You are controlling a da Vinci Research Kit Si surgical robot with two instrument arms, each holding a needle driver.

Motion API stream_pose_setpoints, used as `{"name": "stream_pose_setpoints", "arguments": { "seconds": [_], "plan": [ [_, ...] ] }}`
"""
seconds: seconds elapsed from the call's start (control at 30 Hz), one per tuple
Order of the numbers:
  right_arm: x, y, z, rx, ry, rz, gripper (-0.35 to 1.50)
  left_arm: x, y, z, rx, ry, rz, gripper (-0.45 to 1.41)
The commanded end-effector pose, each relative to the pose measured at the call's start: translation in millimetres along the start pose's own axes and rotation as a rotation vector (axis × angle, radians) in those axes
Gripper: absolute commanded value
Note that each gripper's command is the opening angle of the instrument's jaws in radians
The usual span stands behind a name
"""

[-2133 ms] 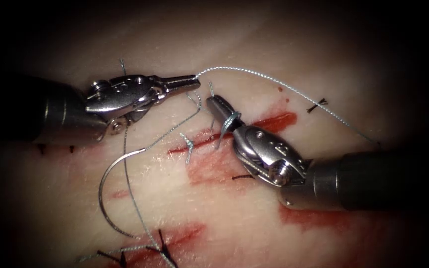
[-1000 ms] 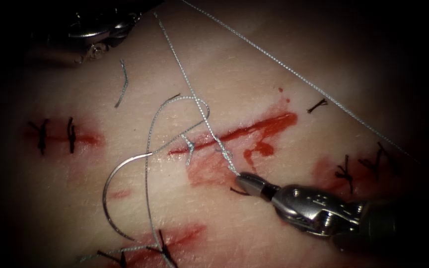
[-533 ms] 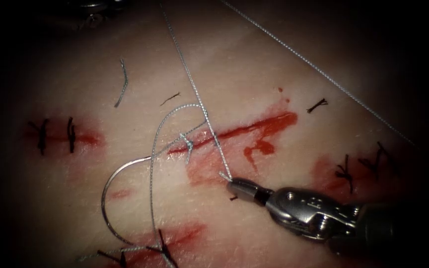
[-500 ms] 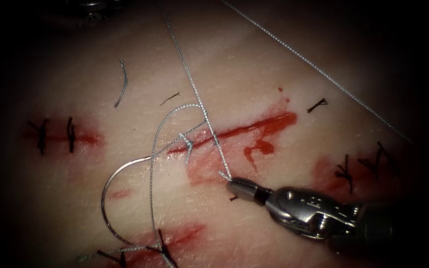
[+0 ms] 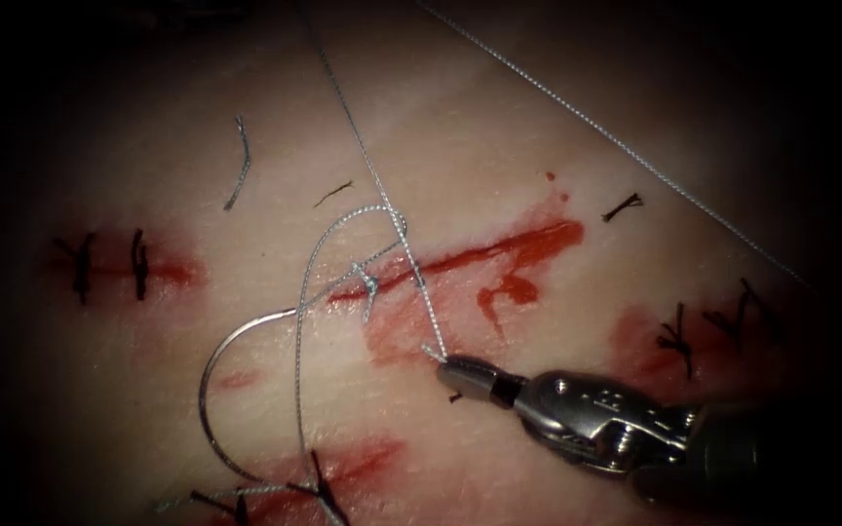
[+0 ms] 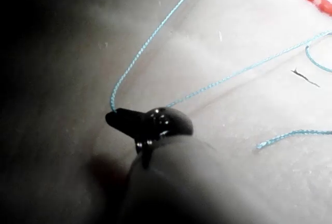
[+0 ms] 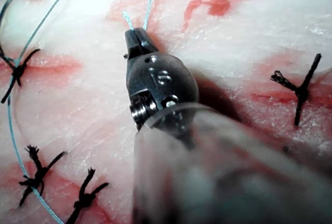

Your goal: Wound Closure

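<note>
Right tool (image 5: 445, 364) at 5 o'clock from the cut (image 5: 460, 258), jaws clenched on the thread (image 5: 411, 261) near its short end. Left tool (image 6: 112, 117) grips the same thread, seen from its wrist camera. Needle (image 5: 209, 390) lies loose on the tissue (image 5: 499, 146) at 8 o'clock from the cut, held by neither tool, not in the tissue. Thread loop sits over the cut's left end; knot detail there hard to make out.

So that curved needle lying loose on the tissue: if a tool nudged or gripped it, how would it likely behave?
The needle lies flat on the tissue, held by neither tool, so a nudge would probably slide or pivot it. It looks thin and smooth, so likely stiff but slippery. The thread trailing from it would probably drag along limply.
</note>
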Motion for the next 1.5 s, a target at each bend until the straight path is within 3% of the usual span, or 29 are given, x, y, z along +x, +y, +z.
{"name": "stream_pose_setpoints", "arguments": {
  "seconds": [0.03,1.0,1.07,1.1,1.13,1.17,1.27,1.33,1.37,1.4,1.43,1.47,1.5],
  "plan": [
    [-0.5,-0.4,0.5,0.006,-0.005,0.008,-0.35,-0.1,0.4,0.9,0.008,-0.010,0.022,-0.45],
    [-1.8,-0.7,-0.6,0.016,-0.088,0.007,-0.35,-1.3,-0.9,0.8,0.008,-0.015,-0.021,-0.45],
    [-0.8,-0.7,-0.3,0.011,-0.060,0.022,-0.35,-0.6,-0.1,0.3,-0.048,0.025,-0.100,-0.45],
    [0.2,-0.5,-0.1,0.000,-0.029,0.031,-0.35,0.1,0.8,-0.3,-0.089,0.053,-0.202,-0.45],
    [0.2,-0.5,-0.1,0.000,-0.029,0.031,-0.35,0.1,0.8,-0.3,-0.089,0.053,-0.202,-0.45],
    [1.2,-0.3,0.2,-0.007,-0.001,0.011,-0.35,1.1,2.3,-1.5,-0.139,0.087,-0.348,-0.45],
    [1.9,0.2,0.6,0.021,0.060,-0.005,-0.35,4.3,4.6,-4.1,-0.222,0.144,-0.576,-0.45],
    [2.0,0.3,0.6,0.029,0.075,-0.011,-0.33,5.3,5.0,-4.7,-0.239,0.165,-0.617,-0.45],
    [2.1,0.4,0.7,0.035,0.089,-0.022,0.07,6.7,5.5,-5.5,-0.260,0.192,-0.659,-0.45],
    [2.5,0.6,0.7,0.036,0.104,-0.052,0.71,8.8,6.3,-6.8,-0.296,0.231,-0.713,-0.45],
    [3.0,0.6,0.7,0.036,0.114,-0.063,1.01,10.3,6.8,-7.7,-0.325,0.253,-0.750,-0.45],
    [3.0,0.6,0.7,0.036,0.114,-0.063,1.01,10.3,6.8,-7.7,-0.325,0.253,-0.750,-0.45],
    [4.1,0.7,0.5,0.021,0.141,-0.073,1.18,12.3,7.4,-9.1,-0.362,0.289,-0.770,-0.45]
  ]
}}
